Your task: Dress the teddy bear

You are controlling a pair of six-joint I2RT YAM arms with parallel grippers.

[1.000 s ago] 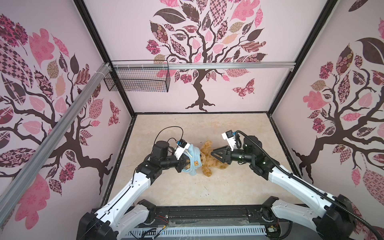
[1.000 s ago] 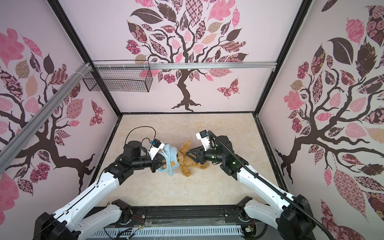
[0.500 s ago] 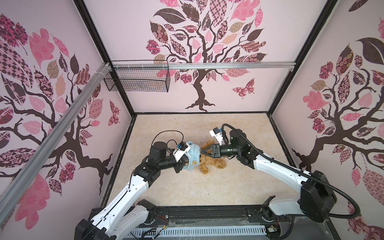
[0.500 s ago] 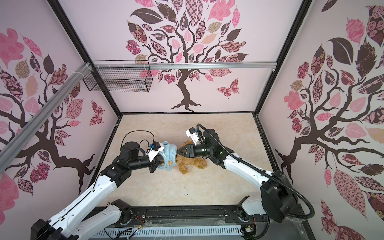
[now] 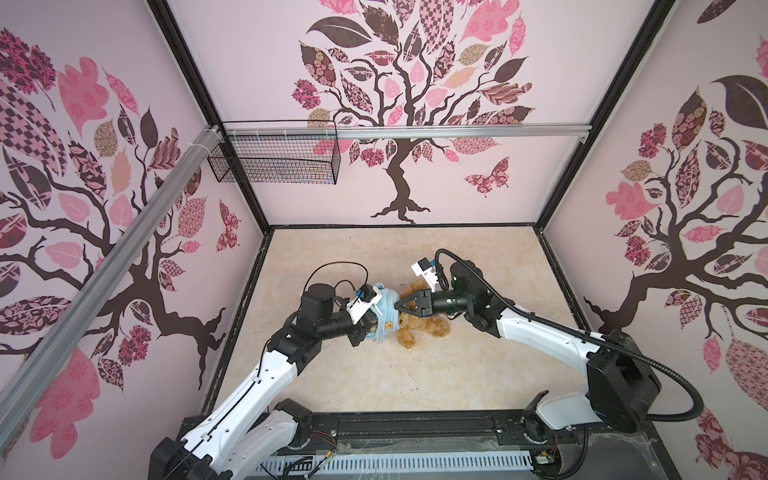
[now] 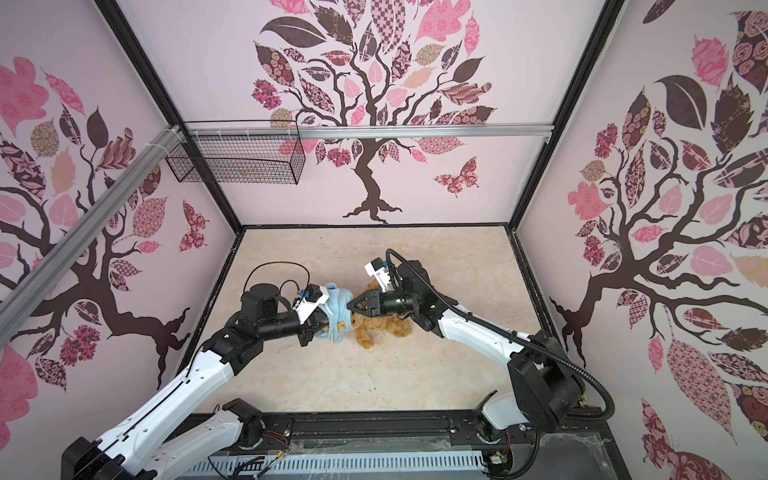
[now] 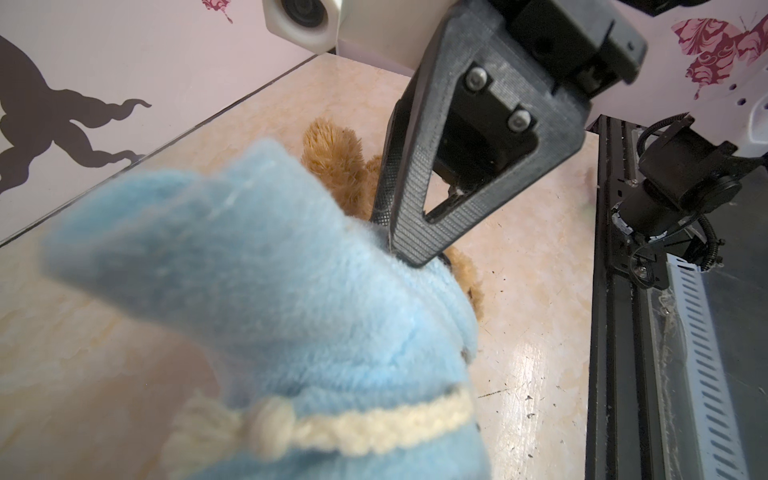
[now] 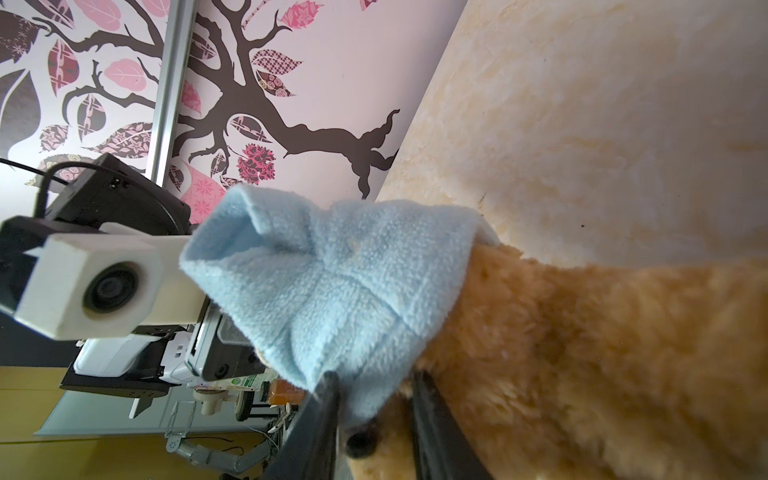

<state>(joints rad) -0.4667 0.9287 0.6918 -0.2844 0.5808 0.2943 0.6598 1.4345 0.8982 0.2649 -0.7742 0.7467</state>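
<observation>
One cam (rt wrist) shows teddy bear (image 8: 582,353) face.

Both top views look down from high above the teddy bear (image 5: 422,326); wrist views face it close-up from opposite sides
</observation>
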